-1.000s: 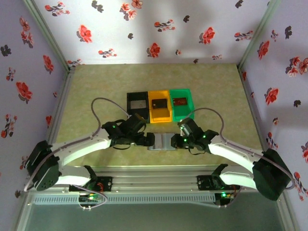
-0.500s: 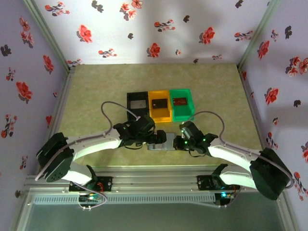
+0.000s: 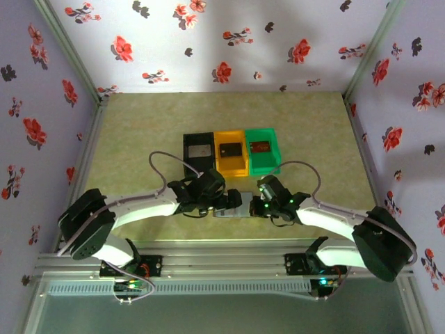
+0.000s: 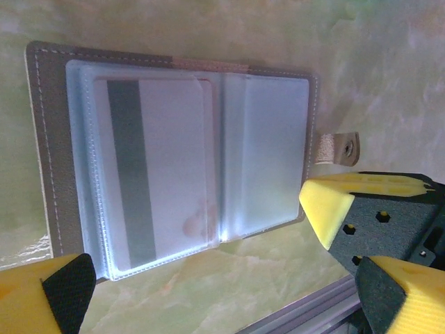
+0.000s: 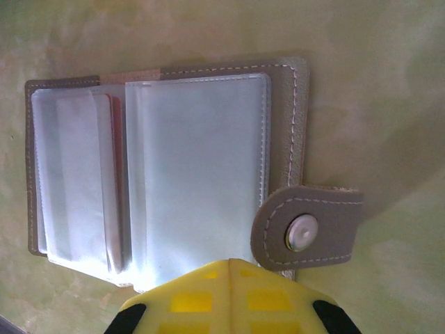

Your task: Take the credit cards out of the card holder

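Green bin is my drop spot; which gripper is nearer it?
Right. The right gripper sits just nearside of the green bin; the left gripper sits leftward, before the orange bin.

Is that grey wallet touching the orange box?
Apart. The top view shows a strip of table between wallet and orange box; the left wrist view shows bare table round the wallet's edges.

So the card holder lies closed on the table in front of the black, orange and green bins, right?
Not closed: the card holder lies open on the table, in front of the black bin, orange bin and green bin. The left wrist view shows it unfolded, a card inside.
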Controlling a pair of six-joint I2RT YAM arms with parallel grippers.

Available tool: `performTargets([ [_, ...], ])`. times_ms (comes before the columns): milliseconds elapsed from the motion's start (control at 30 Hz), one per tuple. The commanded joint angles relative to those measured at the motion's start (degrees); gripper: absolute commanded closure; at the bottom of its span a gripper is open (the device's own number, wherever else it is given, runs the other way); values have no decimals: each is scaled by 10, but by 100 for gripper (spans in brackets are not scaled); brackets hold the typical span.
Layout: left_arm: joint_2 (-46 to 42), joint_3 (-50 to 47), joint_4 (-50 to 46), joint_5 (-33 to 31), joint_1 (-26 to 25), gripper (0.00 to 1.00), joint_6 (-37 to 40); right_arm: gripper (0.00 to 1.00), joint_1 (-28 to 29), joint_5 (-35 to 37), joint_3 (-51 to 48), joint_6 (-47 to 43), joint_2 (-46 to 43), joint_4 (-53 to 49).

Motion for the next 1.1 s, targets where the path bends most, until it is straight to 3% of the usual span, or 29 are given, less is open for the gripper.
performTargets([
  [0,11,-12,19,8,-3,0,-19,94,4,10,-1,8,3,8],
  [500,37,-39,93,36,-4,0,-54,96,6,10,-3,9,7,9],
  [1067,35,-9,9,-10,-15,0,-23,98,7,13,-6,9,4,7],
])
